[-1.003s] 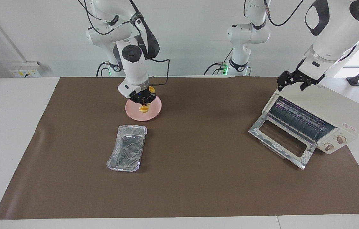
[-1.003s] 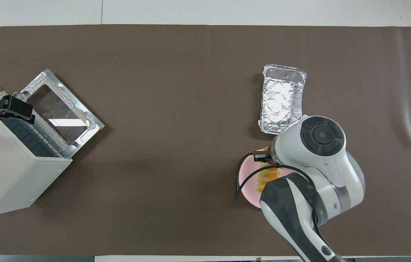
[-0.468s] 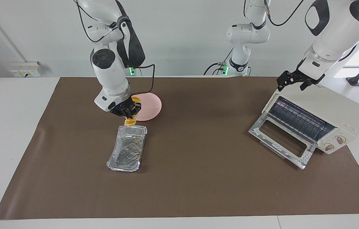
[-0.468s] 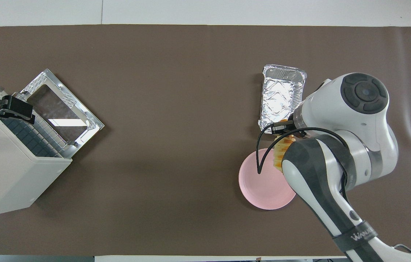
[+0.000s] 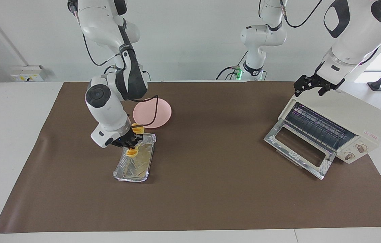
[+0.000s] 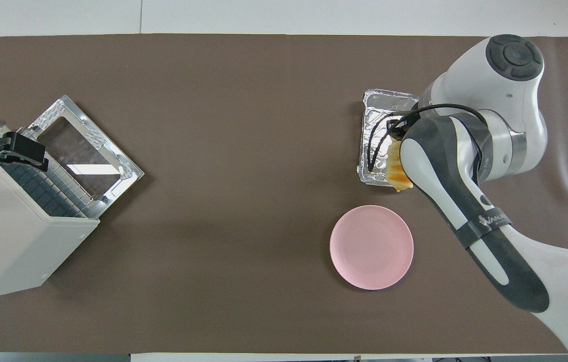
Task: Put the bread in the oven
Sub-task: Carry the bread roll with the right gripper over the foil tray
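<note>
Facing view: the right gripper (image 5: 130, 144), fingers closed on the bread (image 5: 132, 151), holds the loaf over the foil tray (image 5: 133, 167), which lies farther from the robots than the pink plate (image 5: 158, 114). The left gripper (image 5: 313, 86) waits over the top of the oven (image 5: 352, 118) at the left arm's end of the table, its fingers parted; the oven's glass door (image 5: 296, 148) hangs open

White lettering on the dark sleeve of the right robot arm (image 6: 492, 221) is too small to read; so is a red label on the cream-white boxy toaster oven (image 5: 370, 134).
</note>
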`<action>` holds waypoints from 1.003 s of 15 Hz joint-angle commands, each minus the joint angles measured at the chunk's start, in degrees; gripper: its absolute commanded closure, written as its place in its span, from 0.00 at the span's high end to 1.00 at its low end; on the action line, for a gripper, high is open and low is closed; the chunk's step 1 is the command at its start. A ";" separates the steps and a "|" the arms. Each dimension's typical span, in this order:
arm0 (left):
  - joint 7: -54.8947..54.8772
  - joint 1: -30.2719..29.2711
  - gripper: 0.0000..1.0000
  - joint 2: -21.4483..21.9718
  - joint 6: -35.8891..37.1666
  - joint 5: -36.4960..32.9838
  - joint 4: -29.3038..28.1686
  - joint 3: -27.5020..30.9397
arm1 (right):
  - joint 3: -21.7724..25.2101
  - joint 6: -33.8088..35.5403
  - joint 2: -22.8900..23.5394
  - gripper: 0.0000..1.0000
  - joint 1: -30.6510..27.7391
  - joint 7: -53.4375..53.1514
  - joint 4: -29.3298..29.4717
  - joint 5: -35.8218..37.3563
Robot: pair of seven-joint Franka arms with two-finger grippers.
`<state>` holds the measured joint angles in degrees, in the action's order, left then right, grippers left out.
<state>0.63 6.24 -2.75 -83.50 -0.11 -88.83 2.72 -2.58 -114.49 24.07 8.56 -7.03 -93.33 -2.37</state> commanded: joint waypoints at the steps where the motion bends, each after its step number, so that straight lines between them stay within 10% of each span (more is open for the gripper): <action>1: -0.80 -0.53 1.00 1.60 -0.17 -0.33 -1.61 -0.17 | -0.41 -0.12 4.39 0.00 -1.34 2.36 4.99 1.05; 15: -0.80 -0.53 1.00 1.60 -0.17 -0.33 -1.61 -0.17 | -0.50 -8.80 9.59 0.00 -1.79 3.16 8.53 0.88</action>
<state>0.63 6.24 -2.75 -83.50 -0.11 -88.83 2.72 -2.69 -120.81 33.08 7.33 -4.63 -83.99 -1.09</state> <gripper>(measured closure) 0.000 0.903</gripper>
